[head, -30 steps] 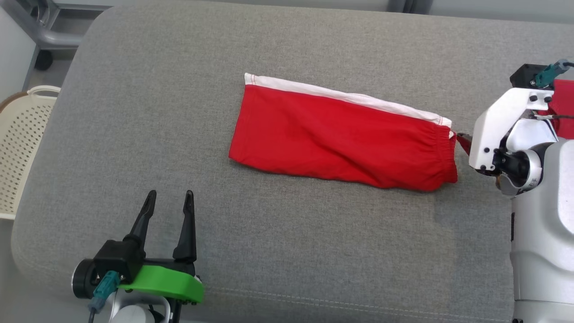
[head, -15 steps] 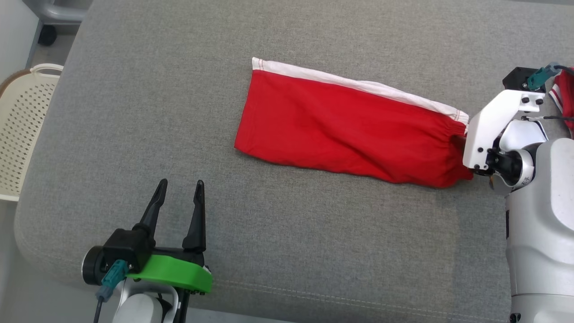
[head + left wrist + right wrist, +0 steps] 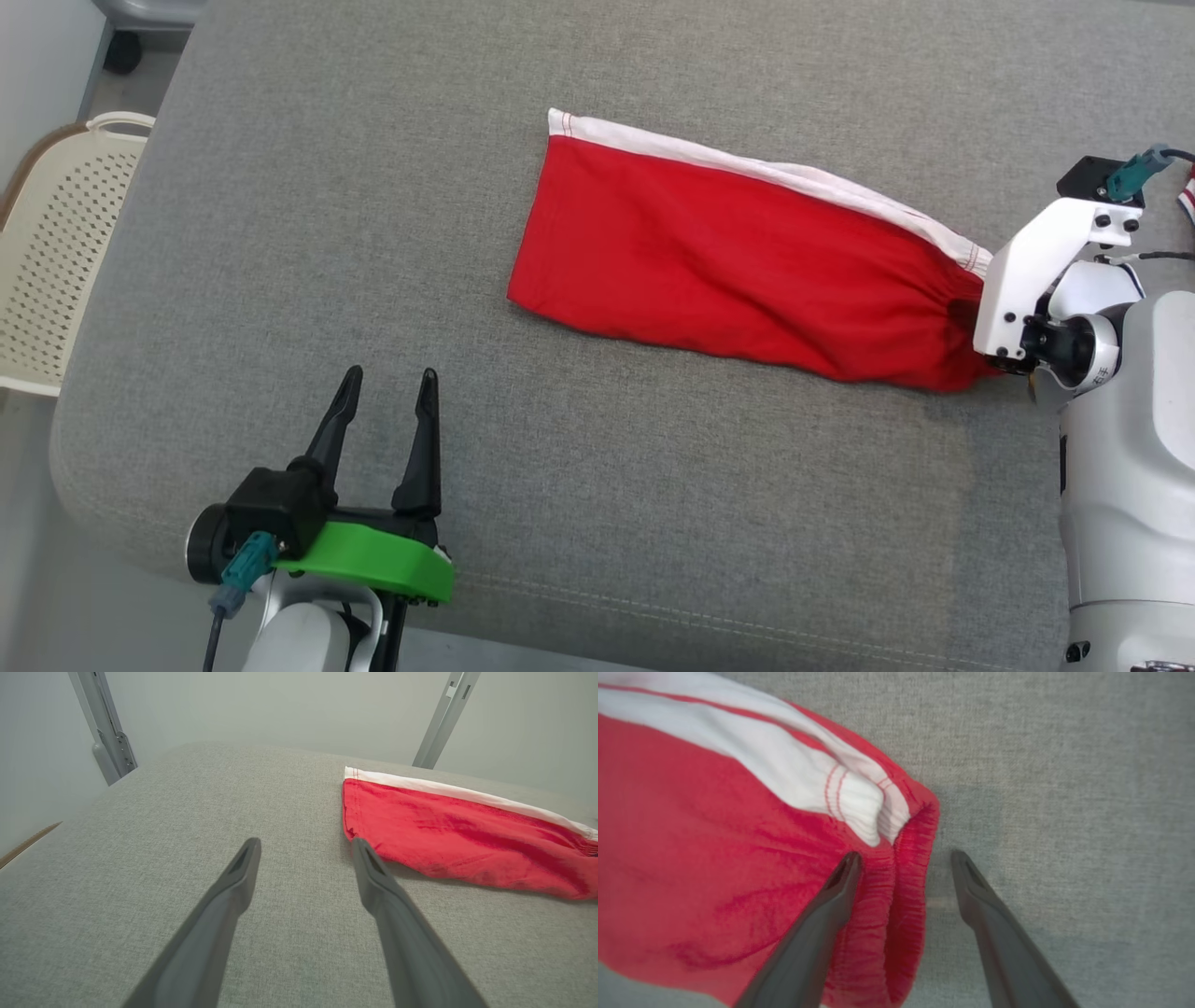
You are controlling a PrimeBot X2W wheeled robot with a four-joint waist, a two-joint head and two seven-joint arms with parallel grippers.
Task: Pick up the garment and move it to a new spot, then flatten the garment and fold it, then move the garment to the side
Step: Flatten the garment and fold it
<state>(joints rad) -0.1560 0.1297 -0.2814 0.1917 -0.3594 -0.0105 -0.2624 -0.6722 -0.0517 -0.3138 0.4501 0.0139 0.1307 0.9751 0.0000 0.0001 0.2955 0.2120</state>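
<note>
red garment [image 3: 747, 271] with a white side stripe lies flat on the grey cushion [image 3: 373, 233], its long axis running far-left to near-right and its elastic waistband at the right end. the right gripper [image 3: 906, 856] stands spread open astride the waistband edge. the left gripper [image 3: 390, 375], also open, hovers over bare cushion at the near left. a cream basket [image 3: 56, 261] sits beyond the left edge.

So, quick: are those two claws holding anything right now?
Left gripper: open, empty, above the grey fabric cushion.
Right gripper: open, gripping nothing, straddling the waistband edge of the red cloth shorts with a white stripe.
</note>
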